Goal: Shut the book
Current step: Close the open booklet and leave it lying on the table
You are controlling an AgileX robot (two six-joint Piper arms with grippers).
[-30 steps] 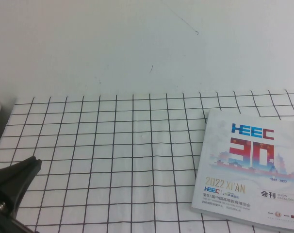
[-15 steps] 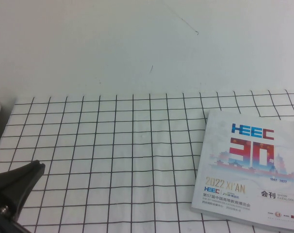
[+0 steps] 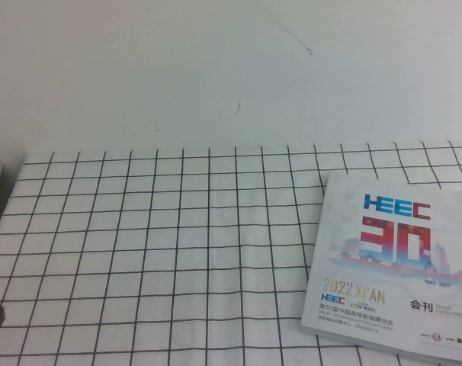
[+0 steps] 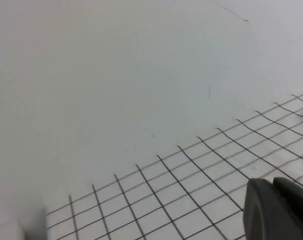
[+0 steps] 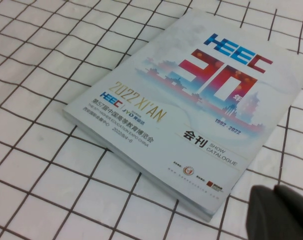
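Logging book point(image 3: 391, 267) as closed, cover facing up, lying flat on gridded cloth point(image 3: 178, 252) at robot's right | sighting right gripper point(image 5: 275, 195) near book's logo corner, fingertips pressing together, gripping nothing | sighting left gripper point(image 4: 272, 187) over cloth's left part, tip just showing at high view's lower left edge, fingertips likewise meeting

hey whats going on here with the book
Nothing is handling the book right now. It lies closed, front cover up, on the right side of the checked cloth. The right gripper hangs above the cloth just beside the book, not touching it. The left gripper is over the cloth away from the book and shows in its own wrist view and, just its tip, at the high view's lower left edge. The closing looks done.
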